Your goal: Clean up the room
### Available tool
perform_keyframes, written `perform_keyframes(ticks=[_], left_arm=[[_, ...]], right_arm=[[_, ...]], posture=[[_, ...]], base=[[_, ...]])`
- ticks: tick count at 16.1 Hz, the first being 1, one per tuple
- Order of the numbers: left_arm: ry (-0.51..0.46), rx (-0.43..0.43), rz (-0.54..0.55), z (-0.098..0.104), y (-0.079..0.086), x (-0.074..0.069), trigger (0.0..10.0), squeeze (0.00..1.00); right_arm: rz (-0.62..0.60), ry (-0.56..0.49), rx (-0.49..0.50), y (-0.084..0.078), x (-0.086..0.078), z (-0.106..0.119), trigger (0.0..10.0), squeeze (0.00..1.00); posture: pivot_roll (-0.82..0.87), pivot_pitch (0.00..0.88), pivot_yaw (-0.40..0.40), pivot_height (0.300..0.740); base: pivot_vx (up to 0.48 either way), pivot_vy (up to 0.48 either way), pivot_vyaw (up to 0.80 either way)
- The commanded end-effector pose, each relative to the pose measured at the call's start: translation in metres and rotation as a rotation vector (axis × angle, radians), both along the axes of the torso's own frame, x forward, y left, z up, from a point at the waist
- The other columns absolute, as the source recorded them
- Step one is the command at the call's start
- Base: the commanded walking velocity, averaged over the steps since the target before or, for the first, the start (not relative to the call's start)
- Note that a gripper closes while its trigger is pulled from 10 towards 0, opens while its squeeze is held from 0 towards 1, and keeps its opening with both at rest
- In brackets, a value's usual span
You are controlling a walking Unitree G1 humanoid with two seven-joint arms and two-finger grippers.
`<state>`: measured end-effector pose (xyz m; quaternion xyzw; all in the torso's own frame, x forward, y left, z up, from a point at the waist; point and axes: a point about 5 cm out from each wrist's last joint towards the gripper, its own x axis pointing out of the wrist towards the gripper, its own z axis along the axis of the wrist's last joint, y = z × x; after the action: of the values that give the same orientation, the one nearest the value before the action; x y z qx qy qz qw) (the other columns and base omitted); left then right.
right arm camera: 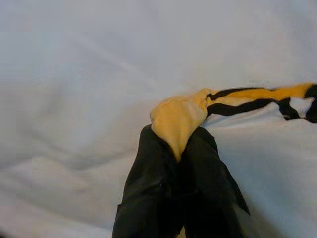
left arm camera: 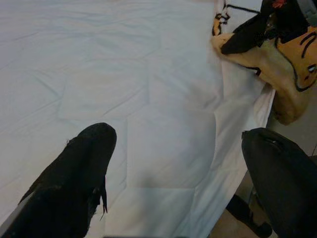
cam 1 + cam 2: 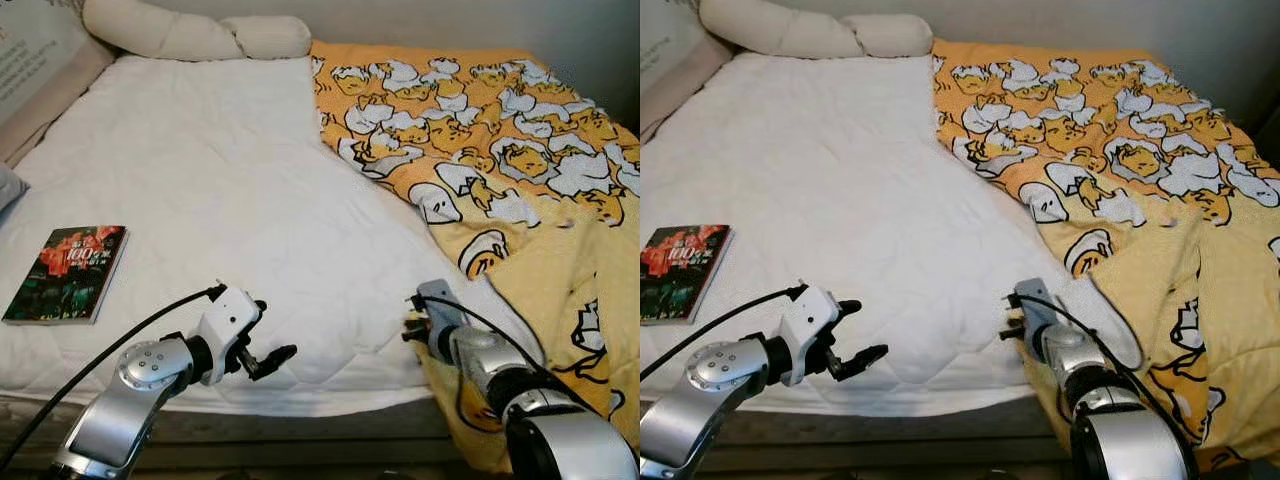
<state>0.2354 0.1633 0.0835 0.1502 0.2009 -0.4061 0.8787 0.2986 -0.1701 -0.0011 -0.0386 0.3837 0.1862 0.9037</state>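
A bed with a white quilted mattress cover (image 3: 220, 180) was seen from above. A yellow duck-print blanket (image 3: 480, 140) was heaped over the bed's far right, from about 12 to 4 o'clock, its near part hanging off the near edge. The right hand (image 1: 178, 146) was pressed together, pinching a corner of the blanket at about 5 o'clock, at the near edge of the bed. From that pinched corner the blanket ran away toward 1 o'clock, so the bare mattress lay toward 10 o'clock of the hand; any spreading pull was judged to go that way. The left hand (image 3: 268, 352) was held spread and empty above the near edge at about 7 o'clock. A book (image 3: 68, 272) lay flat at 9 o'clock, nearer the left hand. Pillows (image 3: 190, 35) rested at 11 o'clock.
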Motion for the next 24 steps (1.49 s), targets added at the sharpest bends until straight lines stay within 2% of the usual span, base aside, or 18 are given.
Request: perform_keyframes(ticks=[1, 3, 4, 5, 6, 7, 9, 12, 13, 15, 16, 17, 18, 20, 21, 24], left_arm=[[0.001, 0.006, -0.009, -0.001, 0.0, 0.0, 10.0, 0.0], [0.018, -0.004, -0.029, -0.003, -0.004, 0.002, 10.0, 0.0], [0.021, -0.012, -0.034, -0.003, -0.007, 0.005, 10.0, 0.0], [0.045, -0.051, -0.038, -0.003, -0.011, 0.008, 10.0, 0.51], [0.077, -0.13, -0.041, -0.001, -0.019, 0.012, 10.0, 1.0], [0.098, -0.188, -0.043, -0.002, -0.026, 0.016, 10.0, 1.0], [0.115, -0.185, -0.061, -0.006, -0.032, 0.021, 10.0, 1.0], [0.195, -0.194, -0.101, -0.018, -0.047, 0.026, 10.0, 1.0], [0.249, -0.215, -0.104, -0.029, -0.057, 0.028, 10.0, 1.0], [0.305, -0.312, -0.081, -0.032, -0.066, 0.029, 10.0, 1.0], [0.344, -0.428, -0.065, -0.03, -0.071, 0.033, 10.0, 0.37], [0.355, -0.466, -0.054, -0.029, -0.072, 0.035, 10.0, 0.34], [0.357, -0.512, -0.046, -0.03, -0.075, 0.04, 10.0, 0.16], [0.345, -0.565, -0.057, -0.027, -0.083, 0.045, 10.0, 0.07], [0.34, -0.556, -0.077, -0.026, -0.086, 0.044, 10.0, 0.04], [0.34, -0.43, -0.16, -0.039, -0.097, 0.039, 10.0, 0.0]], right_arm=[[0.054, -0.009, 0.105, 0.006, 0.003, 0.007, 0.0, 0.0], [0.149, -0.033, 0.33, 0.023, 0.007, 0.025, 0.0, 0.0], [0.179, -0.044, 0.403, 0.03, 0.007, 0.033, 0.0, 0.0], [0.22, -0.057, 0.505, 0.04, 0.008, 0.044, 0.0, 0.0], [0.259, -0.066, 0.599, 0.049, 0.008, 0.054, 0.0, 0.0], [0.291, -0.064, 0.661, 0.055, 0.006, 0.061, 0.0, 0.0], [0.327, -0.044, 0.713, 0.059, 0.002, 0.067, 0.0, 0.0], [0.363, -0.025, 0.728, 0.062, -0.004, 0.073, 0.0, 0.0], [0.366, -0.006, 0.735, 0.06, -0.009, 0.074, 0.0, 0.0], [0.367, 0.008, 0.745, 0.06, -0.013, 0.074, 0.0, 0.0], [0.367, 0.014, 0.763, 0.062, -0.015, 0.077, 0.0, 0.0], [0.367, 0.017, 0.768, 0.063, -0.016, 0.078, 0.0, 0.0], [0.37, 0.023, 0.776, 0.064, -0.018, 0.079, 0.0, 0.0], [0.371, 0.032, 0.771, 0.063, -0.022, 0.079, 0.0, 0.0], [0.366, 0.032, 0.772, 0.063, -0.022, 0.079, 0.0, 0.0], [0.34, 0.03, 0.776, 0.062, -0.023, 0.08, 0.0, 0.0]], posture=[[0.01, 0.0, -0.025, 0.74], [-0.01, 0.0, -0.025, 0.74], [-0.01, 0.0, -0.028, 0.74], [-0.01, 0.0, -0.034, 0.74], [-0.01, 0.0, -0.043, 0.74], [-0.01, 0.0, -0.053, 0.74], [-0.01, 0.0, -0.065, 0.74], [-0.01, 0.0, -0.081, 0.74], [-0.01, 0.0, -0.093, 0.74], [-0.02, 0.0, -0.088, 0.74], [-0.02, 0.0, -0.088, 0.74], [-0.03, 0.0, -0.089, 0.74], [-0.03, 0.0, -0.088, 0.74], [-0.04, 0.0, -0.077, 0.74], [-0.04, 0.0, -0.074, 0.74], [-0.06, 0.0, -0.065, 0.74]], base=[[0.0, 0.0, 0.0], [0.0, 0.0, 0.0], [0.0, 0.0, 0.0], [0.0, 0.0, 0.0], [0.0, 0.0, 0.0], [0.0, 0.0, 0.0], [0.0, 0.0, 0.0], [0.0, 0.0, 0.0], [0.0, 0.0, 0.0], [0.0, 0.0, 0.0], [0.0, 0.0, 0.0], [0.0, 0.0, 0.0], [0.0, 0.0, 0.0], [0.0, 0.0, 0.0], [0.0, 0.0, 0.0], [0.0, 0.0, 0.0]])
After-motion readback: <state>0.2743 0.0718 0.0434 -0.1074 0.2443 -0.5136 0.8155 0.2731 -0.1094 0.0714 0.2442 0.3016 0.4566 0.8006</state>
